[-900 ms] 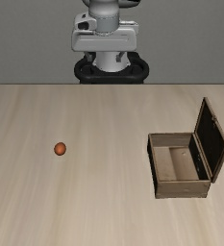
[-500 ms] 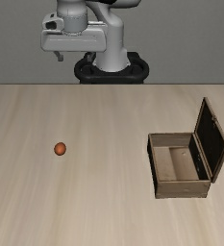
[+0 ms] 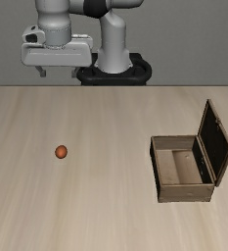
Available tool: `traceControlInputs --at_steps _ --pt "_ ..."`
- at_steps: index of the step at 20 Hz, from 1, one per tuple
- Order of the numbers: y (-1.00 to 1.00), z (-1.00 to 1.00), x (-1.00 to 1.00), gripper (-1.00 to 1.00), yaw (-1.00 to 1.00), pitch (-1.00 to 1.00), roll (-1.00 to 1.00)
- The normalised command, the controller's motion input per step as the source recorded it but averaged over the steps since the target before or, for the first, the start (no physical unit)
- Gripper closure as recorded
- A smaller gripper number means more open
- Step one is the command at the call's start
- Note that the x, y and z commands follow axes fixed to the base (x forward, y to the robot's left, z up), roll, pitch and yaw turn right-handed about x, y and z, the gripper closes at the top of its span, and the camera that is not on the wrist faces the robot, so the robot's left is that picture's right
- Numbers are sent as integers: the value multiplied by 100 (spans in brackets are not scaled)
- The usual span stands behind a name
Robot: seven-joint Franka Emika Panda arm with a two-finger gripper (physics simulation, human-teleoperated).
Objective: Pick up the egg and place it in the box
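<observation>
Egg (image 3: pixel 61 152): small, brown-orange, lying loose at left centre of frame. Box (image 3: pixel 191 157): dark wooden, lid open upright, right of centre.

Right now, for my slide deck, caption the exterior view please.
Gripper held high; brown egg lies on table, wooden box stands open.

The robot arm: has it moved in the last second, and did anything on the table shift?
The arm swung its pincer toward the exterior view's left and somewhat lower, to the side where the egg lies. It took hold of nothing. Egg and open box stayed put on the table.
</observation>
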Motion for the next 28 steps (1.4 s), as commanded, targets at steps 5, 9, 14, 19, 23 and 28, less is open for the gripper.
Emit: traceControlInputs --at_steps 5,9,14,19,23,28 --pt "0 0 100 -100 0 0 0" --pt "25 -75 0 -100 0 0 0" --pt "0 -100 0 -100 0 0 0" --pt "0 -100 0 -100 0 0 0" --pt "0 -100 0 -100 0 0 0" --pt "0 -80 0 100 0 0 0"
